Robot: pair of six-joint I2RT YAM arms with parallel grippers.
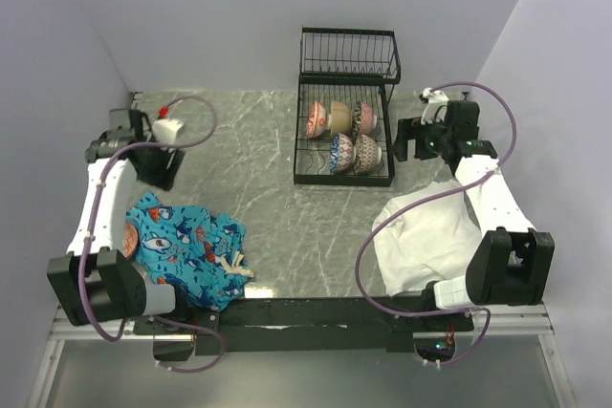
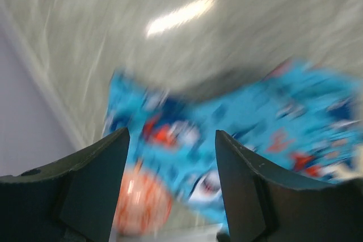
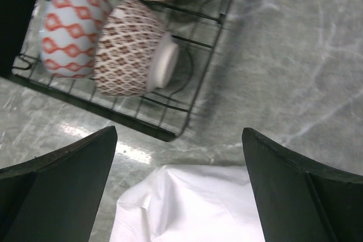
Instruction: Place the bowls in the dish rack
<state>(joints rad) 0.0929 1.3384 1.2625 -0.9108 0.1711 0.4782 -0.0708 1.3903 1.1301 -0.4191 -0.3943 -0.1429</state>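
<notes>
Left arm pose: runs up the left side of the top view, wrist bent downward; left end effector (image 1: 158, 165) hangs over the upper edge of the blue patterned cloth (image 1: 186, 241).
Left end effector state: fingers (image 2: 93, 191) well apart, nothing between them.
Loose bowl: orange-patterned bowl (image 2: 142, 208), lower left of the blurred left wrist view, at the cloth's edge, below the finger gap, not touched.
Right arm pose: stretched up the right side, wrist turned toward frame centre; right end effector (image 1: 404, 143) just right of the dish rack (image 1: 349, 76).
Right end effector state: spread wide, empty.
Dish rack position: upper centre of the table (image 1: 249, 140); five bowls on their sides in its lower base.
Nearest racked bowl: brown-diamond bowl (image 3: 130, 49) at the rack's corner, up and left of the right end effector, apart from it.
Under right end effector: white cloth (image 3: 187, 208).
</notes>
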